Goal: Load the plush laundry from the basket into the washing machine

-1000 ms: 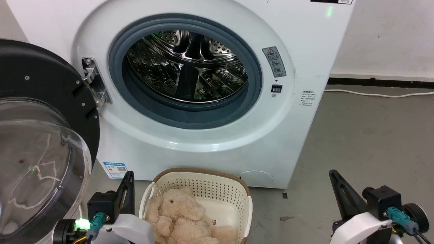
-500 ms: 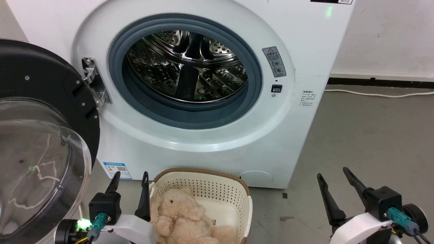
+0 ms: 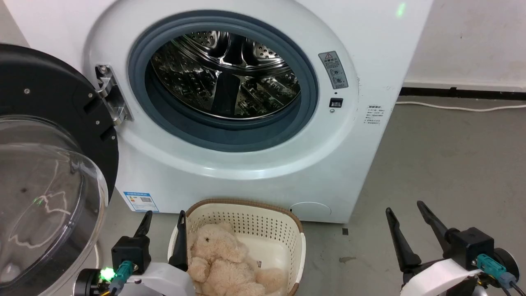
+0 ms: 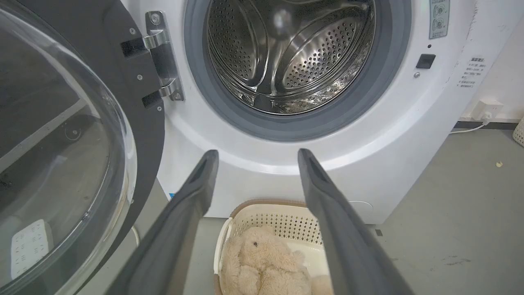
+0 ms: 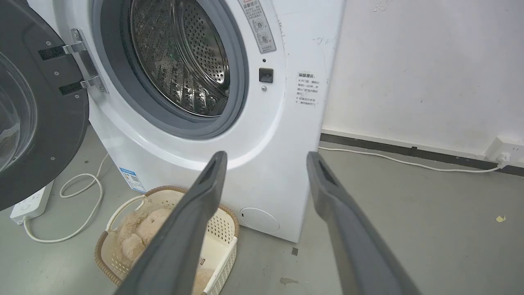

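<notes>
The plush laundry (image 3: 222, 263), a fluffy beige bear, lies in the cream basket (image 3: 246, 204) on the floor in front of the white washing machine (image 3: 246, 172). The machine's black-rimmed clear door (image 3: 49, 164) is swung open to the left, and the steel drum (image 3: 224, 74) has nothing in it. My left gripper (image 3: 164, 214) is open just left of the basket, with one finger by the rim. My right gripper (image 3: 404, 207) is open over bare floor, well to the right. The left wrist view shows the plush (image 4: 262, 266) below the open left gripper (image 4: 258, 152). The right wrist view shows the basket (image 5: 229, 217) low on the left, beyond the open right gripper (image 5: 267, 155).
The open door bulges out on the left, close to my left arm. A white power strip (image 5: 28, 205) and a looped cable (image 5: 82, 196) lie on the floor left of the basket. Another white cable (image 3: 452, 107) runs along the back wall. Grey floor spreads to the right.
Both grippers have gone from shut to open. The head camera has tipped slightly, so the whole view has shifted a little. The plush and the basket have not moved.
</notes>
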Controlling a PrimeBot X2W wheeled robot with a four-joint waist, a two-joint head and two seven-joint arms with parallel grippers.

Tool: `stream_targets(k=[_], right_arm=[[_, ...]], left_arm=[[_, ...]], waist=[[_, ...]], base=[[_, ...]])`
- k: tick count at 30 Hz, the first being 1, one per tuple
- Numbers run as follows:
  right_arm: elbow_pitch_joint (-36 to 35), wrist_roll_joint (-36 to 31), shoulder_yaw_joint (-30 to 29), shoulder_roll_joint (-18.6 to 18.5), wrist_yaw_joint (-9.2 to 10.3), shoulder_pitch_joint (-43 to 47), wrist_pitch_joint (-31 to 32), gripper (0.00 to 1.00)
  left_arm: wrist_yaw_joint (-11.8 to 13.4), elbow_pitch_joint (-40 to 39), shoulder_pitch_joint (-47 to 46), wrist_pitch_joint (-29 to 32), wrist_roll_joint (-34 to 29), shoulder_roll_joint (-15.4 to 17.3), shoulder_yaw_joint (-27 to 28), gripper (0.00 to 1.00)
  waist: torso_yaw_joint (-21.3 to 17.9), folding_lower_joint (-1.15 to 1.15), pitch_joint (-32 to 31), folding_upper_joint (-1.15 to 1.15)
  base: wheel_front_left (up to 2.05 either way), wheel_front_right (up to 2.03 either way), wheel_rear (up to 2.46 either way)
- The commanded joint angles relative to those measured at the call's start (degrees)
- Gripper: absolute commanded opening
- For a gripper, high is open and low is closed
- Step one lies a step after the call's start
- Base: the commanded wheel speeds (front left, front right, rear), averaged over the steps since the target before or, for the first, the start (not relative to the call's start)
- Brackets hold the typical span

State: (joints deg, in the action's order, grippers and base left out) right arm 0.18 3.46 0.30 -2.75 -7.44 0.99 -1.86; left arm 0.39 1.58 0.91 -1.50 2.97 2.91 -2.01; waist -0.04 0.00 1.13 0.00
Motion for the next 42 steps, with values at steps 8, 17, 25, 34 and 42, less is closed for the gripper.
stream_targets(k=[8, 17, 25, 34, 42], right_arm=[[-1.22, 1.98, -0.61, -0.03, -0.01, 0.27, -1.61, 1.0], [-2.27, 4.1, -1.55, -0.04, -0.01, -0.77, -2.81, 1.0], [-3.31, 6.79, -2.56, -0.05, -0.02, -1.53, -4.01, 1.0], [-4.42, 9.82, -3.01, -0.06, -0.02, -2.26, -5.08, 1.0], [-5.92, 12.6, -3.26, -0.07, -0.02, -3.05, -6.04, 1.0]], left_arm=[[-0.1, 3.08, -3.37, 0.35, 2.03, 0.33, -1.34, 1.0], [-0.7, 8.4, -8.41, 1.52, 3.42, 0.62, -3.13, 1.0], [-1.25, 15.53, -14.33, 3.91, 3.83, 1.28, -5.88, 1.0], [-0.63, 22.22, -20.15, 8.5, 3.29, 2.59, -8.9, 1.0], [0.33, 27.18, -25.52, 14.57, 2.21, 4.66, -12.01, 1.0]], waist=[[-0.7, 0.0, 3.17, 0.0], [-2.05, 0.0, 7.64, 0.0], [-3.69, 0.0, 12.66, 0.0], [-5.65, 0.0, 17.84, 0.0], [-7.04, 0.0, 22.87, 0.0]], base=[[0.0, 0.0, 0.0], [0.0, 0.0, 0.0], [0.0, 0.0, 0.0], [0.0, 0.0, 0.0], [0.0, 0.0, 0.0]])
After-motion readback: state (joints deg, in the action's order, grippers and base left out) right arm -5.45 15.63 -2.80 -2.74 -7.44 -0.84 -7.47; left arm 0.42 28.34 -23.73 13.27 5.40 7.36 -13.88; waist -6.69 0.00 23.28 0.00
